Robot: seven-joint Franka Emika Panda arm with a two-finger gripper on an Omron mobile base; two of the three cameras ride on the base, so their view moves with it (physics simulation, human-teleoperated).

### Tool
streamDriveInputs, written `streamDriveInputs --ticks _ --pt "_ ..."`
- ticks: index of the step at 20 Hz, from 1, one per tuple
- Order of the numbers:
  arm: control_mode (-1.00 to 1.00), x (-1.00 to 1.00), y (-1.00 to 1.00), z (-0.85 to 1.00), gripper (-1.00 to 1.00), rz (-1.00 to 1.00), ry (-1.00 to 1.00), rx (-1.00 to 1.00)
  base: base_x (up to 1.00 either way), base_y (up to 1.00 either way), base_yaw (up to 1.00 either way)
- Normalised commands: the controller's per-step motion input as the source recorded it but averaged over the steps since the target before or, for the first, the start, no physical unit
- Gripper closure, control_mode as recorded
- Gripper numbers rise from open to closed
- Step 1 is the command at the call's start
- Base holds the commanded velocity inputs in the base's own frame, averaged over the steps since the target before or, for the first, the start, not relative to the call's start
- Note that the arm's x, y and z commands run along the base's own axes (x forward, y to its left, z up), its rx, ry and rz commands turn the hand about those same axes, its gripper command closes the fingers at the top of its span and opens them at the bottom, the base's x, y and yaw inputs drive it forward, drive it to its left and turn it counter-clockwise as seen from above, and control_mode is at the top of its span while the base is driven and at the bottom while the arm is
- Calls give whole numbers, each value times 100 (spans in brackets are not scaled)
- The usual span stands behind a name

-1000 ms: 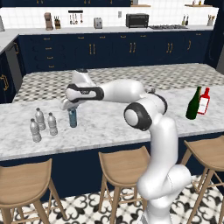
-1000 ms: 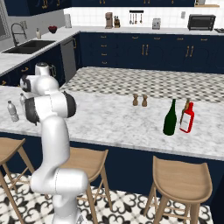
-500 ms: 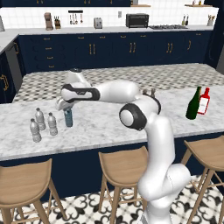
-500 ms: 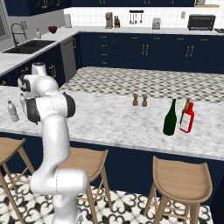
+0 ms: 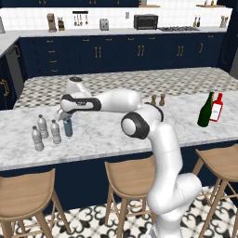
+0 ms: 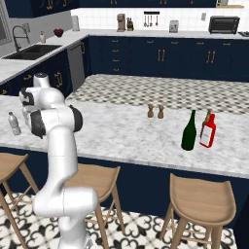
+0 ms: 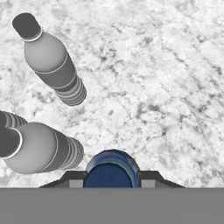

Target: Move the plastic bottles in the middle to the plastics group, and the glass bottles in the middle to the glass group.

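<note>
Marble-topped, the island worktop (image 5: 107,135) runs through a navy-cabinet kitchen with wooden stools (image 5: 132,174) along its near side. From the left base view, the white arm reaches to about 9 o'clock of the frame, where its jaws (image 5: 68,122) are closed on the blue-tinted bottle (image 5: 68,127), which stands upright on the marble. From the hand camera, the bottle's dark blue cap (image 7: 111,171) sits pinched between the two dark fingertips (image 7: 148,177) at 6 o'clock.

Just beside it, at its 9 o'clock in the left base view, stand three small clear grey water bottles: one nearest (image 5: 56,132), one behind (image 5: 42,127) and one toward the worktop's front edge (image 5: 37,138). The hand camera shows all three of them, one at 11 o'clock (image 7: 51,60), one at 8 o'clock (image 7: 37,146) and one partly hidden at the left edge, all apart from the held bottle.

Well apart, at 3 o'clock of the left base view, the tall dark green bottle (image 5: 204,109) stands just beside the red bottle (image 5: 216,108) with its white label. In the right base view, an olive-brown bottle (image 6: 208,118) peeks from behind the red one. Two small shakers (image 5: 157,100) stand between the two clusters.
</note>
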Motion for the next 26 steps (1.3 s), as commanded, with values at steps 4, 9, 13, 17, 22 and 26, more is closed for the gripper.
streamDriveInputs --ticks 4,9,13,17,22,26 --pt "-100 1 9 0 100 4 0 0 0 0 0" --pt "-100 15 6 0 100 2 0 1 0 0 0" --pt "-100 13 4 -3 100 2 -2 0 0 0 0" --pt "-100 1 0 0 100 2 0 0 0 0 0" --pt "-100 2 16 -11 100 6 0 0 0 0 0" --pt "-100 3 17 -14 100 7 0 0 0 0 0"
